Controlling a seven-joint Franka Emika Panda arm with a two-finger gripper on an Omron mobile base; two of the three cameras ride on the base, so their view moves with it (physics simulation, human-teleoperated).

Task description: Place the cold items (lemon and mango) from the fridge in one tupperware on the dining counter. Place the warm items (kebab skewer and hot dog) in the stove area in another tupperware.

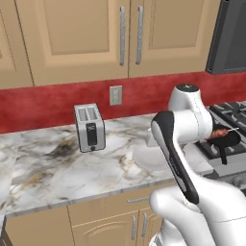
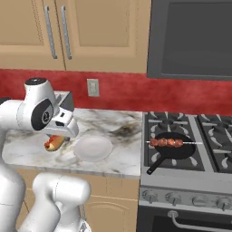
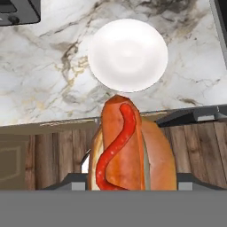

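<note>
Hot dog (image 3: 122, 148): you have it clamped in the gripper (image 3: 124, 179), above the counter's (image 3: 48, 80) near edge, plate (image 3: 127, 54) just beyond.

White glossy arm (image 1: 192, 120) w/ rounded links, dark grey joint bands, round dark cap on wrist joint.

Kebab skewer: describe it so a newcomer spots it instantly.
Start at the stove right of the marble counter. On its front-left burner sits a black pan; the kebab skewer lies across it, a thin stick threaded with reddish-brown meat chunks, unlike the bunned hot dog.
</note>
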